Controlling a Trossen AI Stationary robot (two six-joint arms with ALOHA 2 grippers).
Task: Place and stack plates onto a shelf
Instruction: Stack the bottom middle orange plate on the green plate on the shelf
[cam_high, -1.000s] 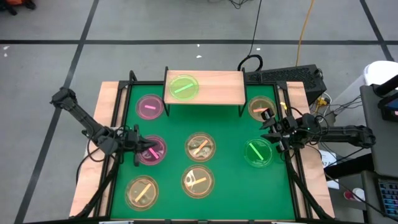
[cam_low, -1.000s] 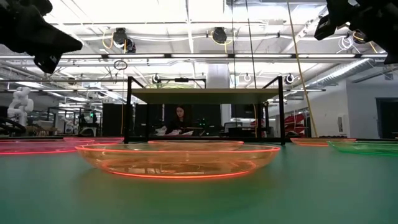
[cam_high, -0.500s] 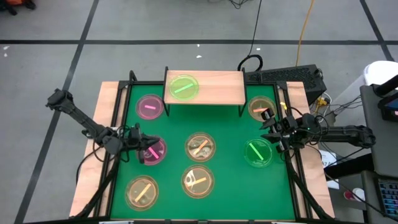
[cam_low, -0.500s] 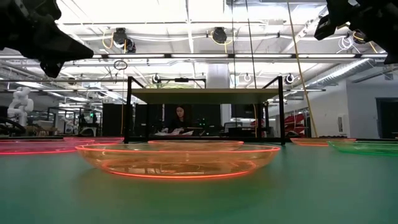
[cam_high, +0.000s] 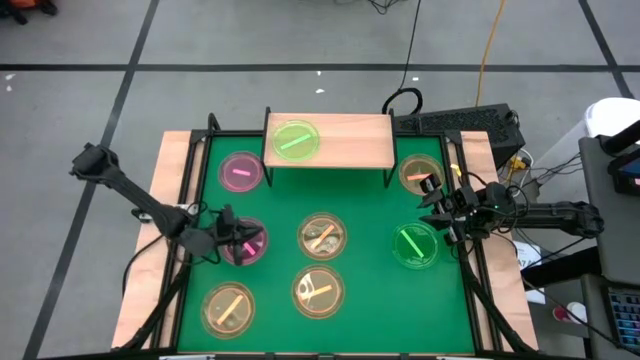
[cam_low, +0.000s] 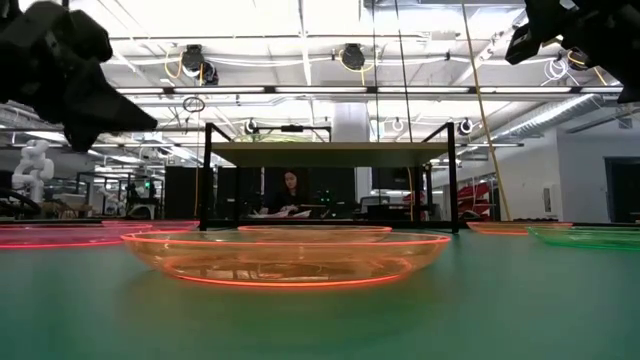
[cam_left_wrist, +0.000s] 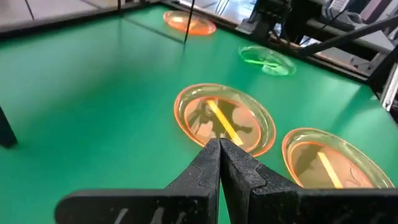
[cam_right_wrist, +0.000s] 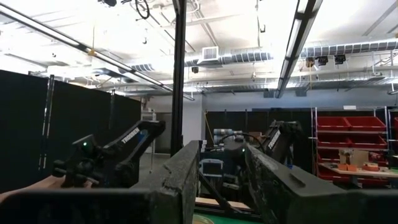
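Pink plate (cam_high: 245, 241) lay near the table's left edge, directly under our left gripper (cam_high: 222, 240), fingers pressed together, holding nothing. Right gripper (cam_high: 440, 211) waited, slightly parted, at the right edge, farther off.

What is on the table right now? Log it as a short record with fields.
shelf: at the table's far edge, holding one green plate
plates on the table: seven
pink plates: two, on the left side
amber plates: four
second green plate: on the right side
left arm: jaws shut and empty, above the nearer pink plate
right arm: at the table's right edge, jaws open and empty
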